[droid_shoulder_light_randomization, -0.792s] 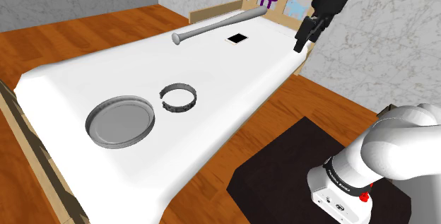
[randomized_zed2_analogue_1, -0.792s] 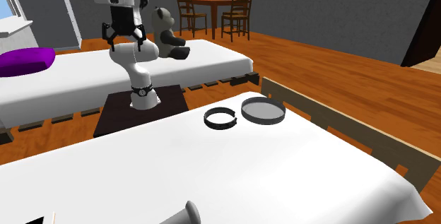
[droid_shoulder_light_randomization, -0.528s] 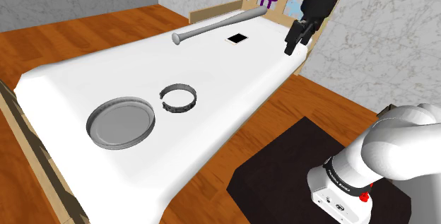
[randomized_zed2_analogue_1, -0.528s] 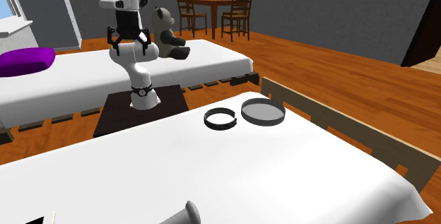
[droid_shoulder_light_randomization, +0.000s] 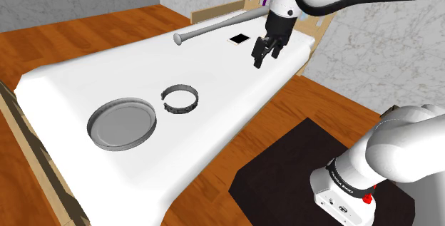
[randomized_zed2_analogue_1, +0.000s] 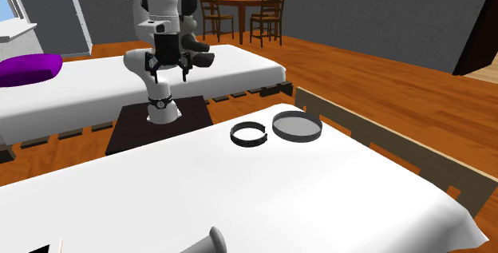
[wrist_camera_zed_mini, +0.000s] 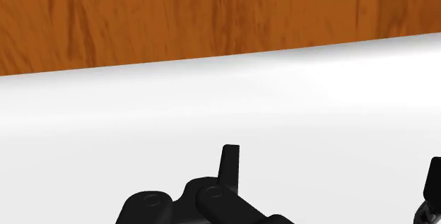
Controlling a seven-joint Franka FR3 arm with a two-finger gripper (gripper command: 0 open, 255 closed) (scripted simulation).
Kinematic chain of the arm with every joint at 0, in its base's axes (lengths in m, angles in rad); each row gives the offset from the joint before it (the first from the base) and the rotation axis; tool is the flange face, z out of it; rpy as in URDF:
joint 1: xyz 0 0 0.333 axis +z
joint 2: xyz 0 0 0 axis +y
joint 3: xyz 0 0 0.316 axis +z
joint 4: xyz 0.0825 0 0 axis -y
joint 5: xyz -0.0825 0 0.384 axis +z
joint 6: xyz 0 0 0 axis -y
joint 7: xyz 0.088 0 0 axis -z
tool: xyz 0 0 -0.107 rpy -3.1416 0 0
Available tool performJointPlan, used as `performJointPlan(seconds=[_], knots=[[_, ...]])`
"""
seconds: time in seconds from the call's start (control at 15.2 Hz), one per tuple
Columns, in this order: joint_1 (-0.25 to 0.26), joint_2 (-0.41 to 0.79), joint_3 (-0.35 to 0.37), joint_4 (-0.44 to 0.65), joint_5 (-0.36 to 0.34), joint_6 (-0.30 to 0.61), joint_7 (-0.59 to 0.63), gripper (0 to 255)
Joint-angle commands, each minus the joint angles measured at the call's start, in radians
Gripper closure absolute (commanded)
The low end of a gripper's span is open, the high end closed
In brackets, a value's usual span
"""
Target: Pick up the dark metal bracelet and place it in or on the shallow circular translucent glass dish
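We see the hand (droid_shoulder_light_randomization: pixel 265 56), spread open, over the bed (droid_shoulder_light_randomization: pixel 107 66), well apart from the bracelet (droid_shoulder_light_randomization: pixel 179 99) beside the dish (droid_shoulder_light_randomization: pixel 121 122).

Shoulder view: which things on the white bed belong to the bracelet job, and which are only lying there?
For the job: dark bracelet; shallow round dish beside it, apart from it; gripper, open, above the bed.

Only lying there: grey baseball bat; flat black square near the bat.
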Motion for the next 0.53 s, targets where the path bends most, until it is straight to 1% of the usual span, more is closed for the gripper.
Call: performJointPlan(seconds=[0.0, 0.26, 0.46], knots=[[0.006, 0.063, 0.029, 0.022, 0.008, 0.042, 0.036, 0], [0.013, 0.198, 0.078, 0.071, 0.004, 0.127, 0.103, 0], [0.017, 0.305, 0.113, 0.121, -0.011, 0.182, 0.157, 0]])
